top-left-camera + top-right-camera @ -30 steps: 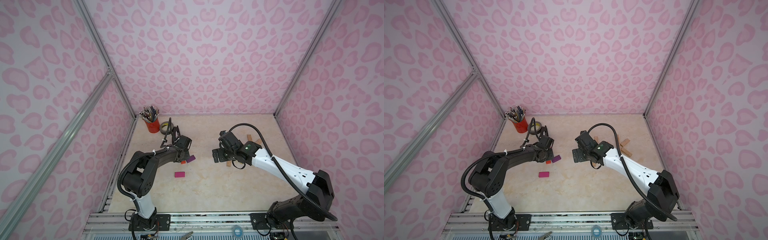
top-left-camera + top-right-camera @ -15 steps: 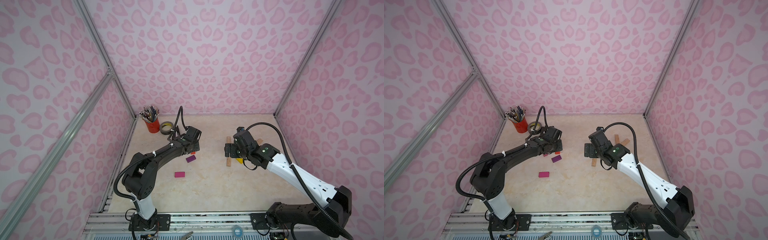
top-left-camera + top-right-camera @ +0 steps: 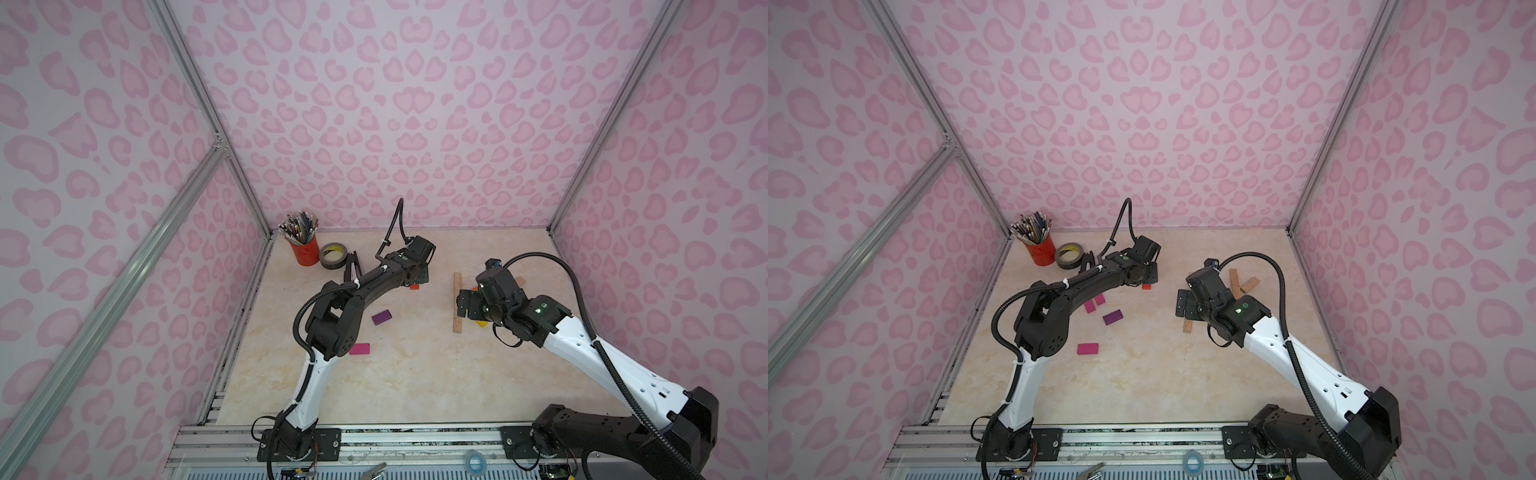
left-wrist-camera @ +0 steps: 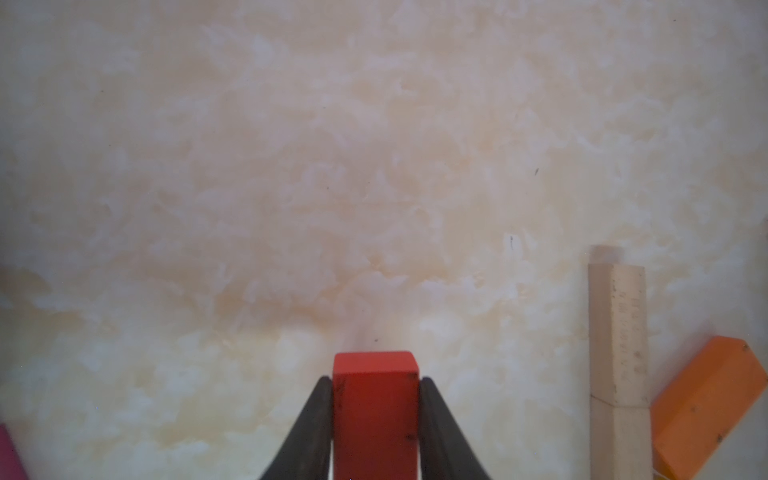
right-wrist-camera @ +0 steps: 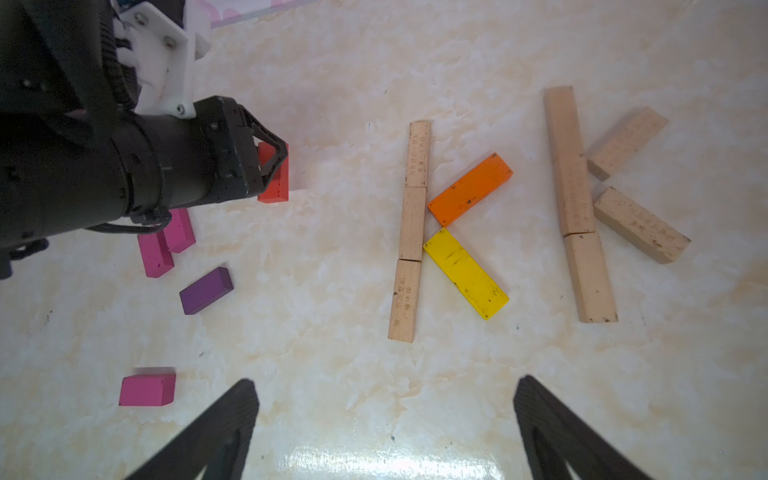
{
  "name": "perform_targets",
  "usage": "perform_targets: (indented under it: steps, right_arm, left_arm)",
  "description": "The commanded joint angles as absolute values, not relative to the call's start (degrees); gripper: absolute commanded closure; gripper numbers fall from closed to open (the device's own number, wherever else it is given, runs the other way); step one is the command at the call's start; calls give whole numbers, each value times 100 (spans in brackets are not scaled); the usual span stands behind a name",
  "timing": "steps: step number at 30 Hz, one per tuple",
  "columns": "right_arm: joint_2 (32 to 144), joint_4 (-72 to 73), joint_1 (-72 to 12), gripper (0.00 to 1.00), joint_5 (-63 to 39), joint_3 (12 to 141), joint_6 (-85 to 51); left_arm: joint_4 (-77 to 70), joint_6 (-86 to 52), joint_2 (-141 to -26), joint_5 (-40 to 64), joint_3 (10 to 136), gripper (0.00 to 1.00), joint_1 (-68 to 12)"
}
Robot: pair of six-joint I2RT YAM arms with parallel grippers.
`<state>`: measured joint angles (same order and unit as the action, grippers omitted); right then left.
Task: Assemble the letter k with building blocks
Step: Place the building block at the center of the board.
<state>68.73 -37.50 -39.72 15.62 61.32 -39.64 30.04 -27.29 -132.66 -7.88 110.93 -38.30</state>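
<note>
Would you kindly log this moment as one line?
left gripper: shut on red block; right gripper: open; orange block, yellow block: beside wooden stem

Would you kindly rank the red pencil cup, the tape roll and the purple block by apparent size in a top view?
1. red pencil cup, counting its pencils
2. tape roll
3. purple block

Cropped by the left wrist view's edges: the red painted rectangular block (image 4: 375,415), the row of plain light-wood bars (image 4: 618,332), the orange painted rectangular block (image 4: 706,407) and a sliver of pink painted block (image 4: 7,451). Half masked in the right wrist view by the left gripper (image 5: 275,164) — that red block, plus 2 magenta painted blocks (image 5: 179,232) tucked partly under the left arm (image 5: 83,166). Buried beneath the right arm (image 3: 540,316) in a top view — most of the yellow painted block (image 3: 482,324). Too small to read: print (image 5: 417,153) on the wood bars.
</note>
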Motion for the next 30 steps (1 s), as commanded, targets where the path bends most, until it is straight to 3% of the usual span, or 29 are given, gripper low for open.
perform_targets:
  steps: [1,8,15,26,30]
  right_arm:
    - [6864,-3772,-3966,3,1582,6092,-4039]
    - [6877,-3777,-3964,3,1565,6073,-4043]
    - [6881,-3771,-3960,3,1573,6073,-4045]
    - [6930,-3774,-3941,3,1538,6126,-4034]
    - [6902,-3786,-3939,3,1537,6117,-4050]
  left_arm:
    - [3474,-2695,-13684,-940,11647,76,-3816]
    - [3999,-2664,-14431,-984,12688,75,-3772]
    - [4104,-2673,-14694,-841,12885,74,-3700]
    - [4113,-2639,-14714,-722,12971,61,-3681]
    - [4130,-2631,-14639,-723,13054,52,-3683]
